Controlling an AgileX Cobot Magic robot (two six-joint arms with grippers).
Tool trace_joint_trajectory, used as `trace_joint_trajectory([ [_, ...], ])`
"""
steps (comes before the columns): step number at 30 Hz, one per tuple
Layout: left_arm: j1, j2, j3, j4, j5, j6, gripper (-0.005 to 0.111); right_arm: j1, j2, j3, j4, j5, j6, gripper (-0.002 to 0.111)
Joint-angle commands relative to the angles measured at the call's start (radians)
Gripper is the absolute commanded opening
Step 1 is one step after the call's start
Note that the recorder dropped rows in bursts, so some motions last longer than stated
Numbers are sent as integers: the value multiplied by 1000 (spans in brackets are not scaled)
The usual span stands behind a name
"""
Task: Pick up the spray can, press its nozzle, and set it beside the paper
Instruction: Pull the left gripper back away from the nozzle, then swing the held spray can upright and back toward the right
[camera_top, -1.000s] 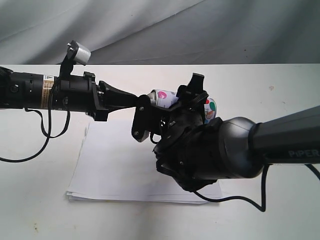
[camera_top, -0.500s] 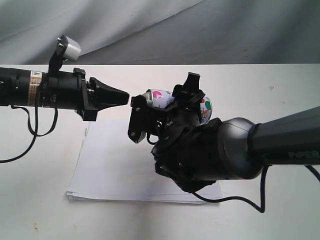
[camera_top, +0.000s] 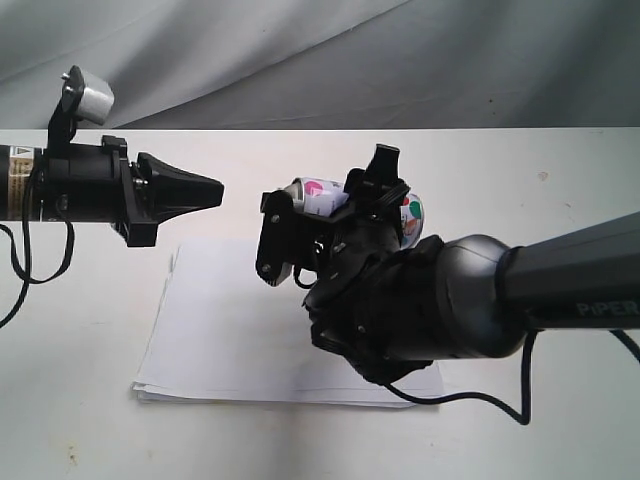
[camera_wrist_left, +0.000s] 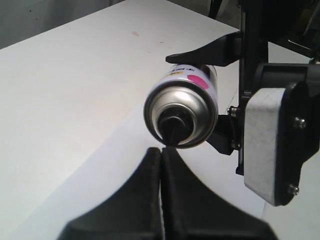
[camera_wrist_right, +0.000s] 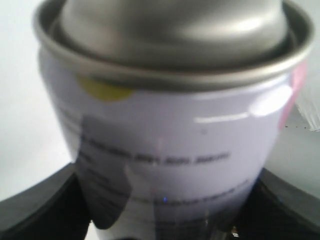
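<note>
White counter (camera_top: 520, 170) with a grey cloth backdrop (camera_top: 300, 60) behind it. The bulky black right arm (camera_top: 460, 300) comes in from the right and covers the far right corner of the paper (camera_top: 230, 330) — a flat white stack lying at the middle of the counter, wider than anything else on it. The left arm (camera_top: 70, 180) lies level, coming in from the left. The right end effector (camera_top: 335, 200) pinches the spray can (camera_top: 318, 193) around its body; the can is on its side and lifted clear of the counter, over the far edge of the paper, with its top toward the left arm. The right wrist view is filled by the can's label and silver rim (camera_wrist_right: 165, 145), blurred, with a dark finger on each side. The left end effector (camera_top: 205, 190) has its fingers pressed together into one black point, holding nothing, apart from the can and aimed at its top. In the left wrist view those tips (camera_wrist_left: 161, 152) sit just short of the black nozzle (camera_wrist_left: 173, 126) inside the silver rim — whether they touch it, cannot tell.
</note>
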Motion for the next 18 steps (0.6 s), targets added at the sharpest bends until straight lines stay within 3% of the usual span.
trace_joint_trajectory([
  [1,2,-7,5,-18,-3,8,0,2,-15,-12,-31,23,5,0],
  [11,2,-7,5,-18,-5,-17,0,2,-61,-12,74,70,80,0],
  [18,2,-7,5,-10,-30,-20,0,0,-269,-12,187,-50,96,0],
])
